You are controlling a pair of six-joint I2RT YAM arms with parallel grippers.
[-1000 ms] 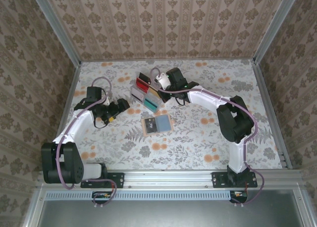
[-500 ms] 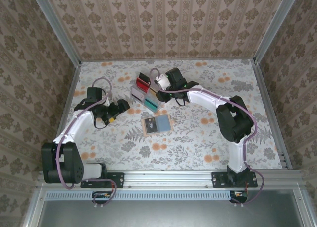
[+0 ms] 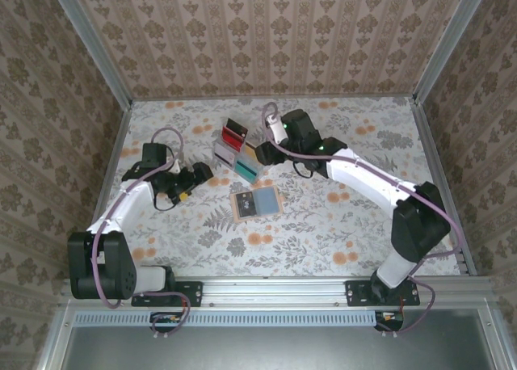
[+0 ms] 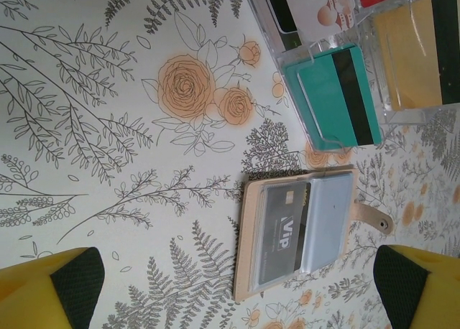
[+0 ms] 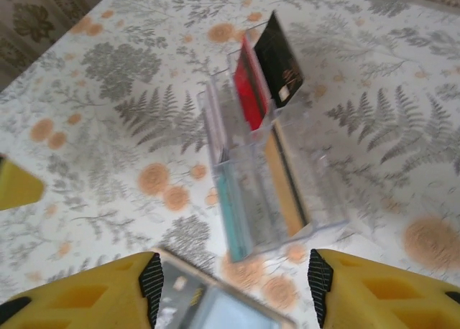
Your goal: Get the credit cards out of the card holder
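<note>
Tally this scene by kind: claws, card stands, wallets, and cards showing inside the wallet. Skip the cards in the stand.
claws: 2, the left claw and the right claw
clear stand: 1
card holder: 1
dark card showing in the card holder: 1
total: 5

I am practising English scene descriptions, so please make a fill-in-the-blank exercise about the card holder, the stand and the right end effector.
1. The card holder lies ____ on the table, pockets upward.
2. The dark card in its pocket shows the letters ____.
3. In the clear stand, the striped card nearest the card holder is coloured ____.
4. The right end effector grips ____.

Missing words: open; VIP; teal; nothing.
</note>
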